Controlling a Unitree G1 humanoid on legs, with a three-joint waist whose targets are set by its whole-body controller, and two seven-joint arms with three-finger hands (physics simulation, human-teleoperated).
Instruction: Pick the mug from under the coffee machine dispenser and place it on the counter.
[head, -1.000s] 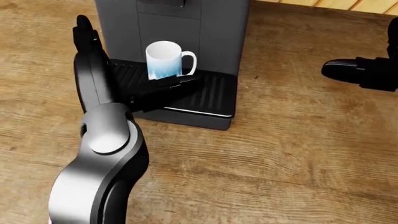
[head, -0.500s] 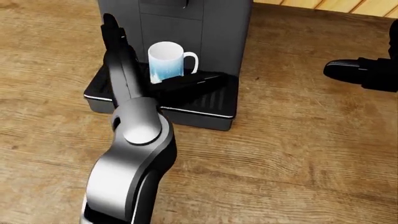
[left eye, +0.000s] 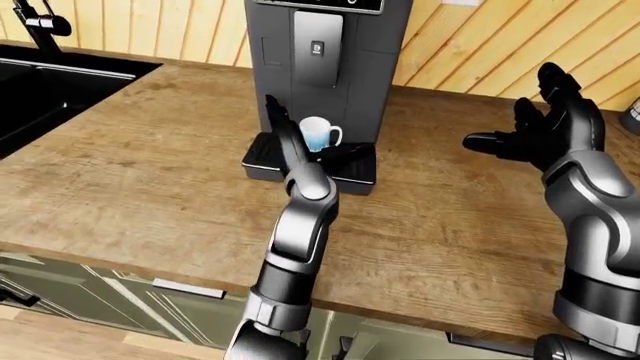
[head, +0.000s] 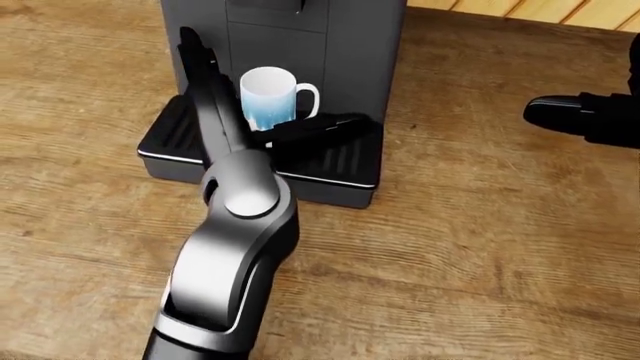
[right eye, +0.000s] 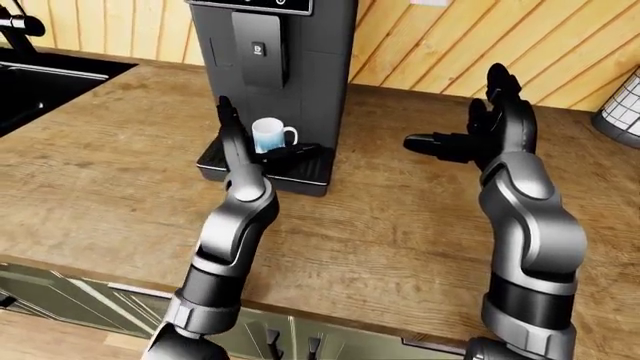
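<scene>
- Table (left eye: 150, 150): wooden plank top, filled most of every view; pale green cabinet fronts (left eye: 90, 300) showed under its near edge in the eye views.
- Wall (right eye: 420, 45): light wood slats along the top of the eye views.
- Sink (left eye: 40, 82): black basin set in the table at upper left of the left-eye view, with a black faucet (left eye: 40, 19) above it.
- Coffee machine (head: 355, 45): dark grey box standing on the table, top centre of the head view; its ribbed black drip tray (head: 330, 161) stuck out toward the bottom of the view.
- Left arm: white and black forearm ran up from bottom centre of the head view to the tray.
- Left robot hand (head: 265, 120): fingers apart. One finger (head: 195, 60) stood upright just left of the mug; another (head: 320, 127) lay across the tray just below the mug. Couldn't tell if either touched it; nothing was closed round it.
- Right robot hand (right eye: 470, 135): raised above the table well right of the machine, fingers spread, holding nothing.
- Mug (head: 272, 97): white with a pale blue wash at the base, upright on the drip tray under the dispenser, handle pointing to the view's right.
- Mesh container (right eye: 622, 112): only an edge visible at far right of the right-eye view.
</scene>
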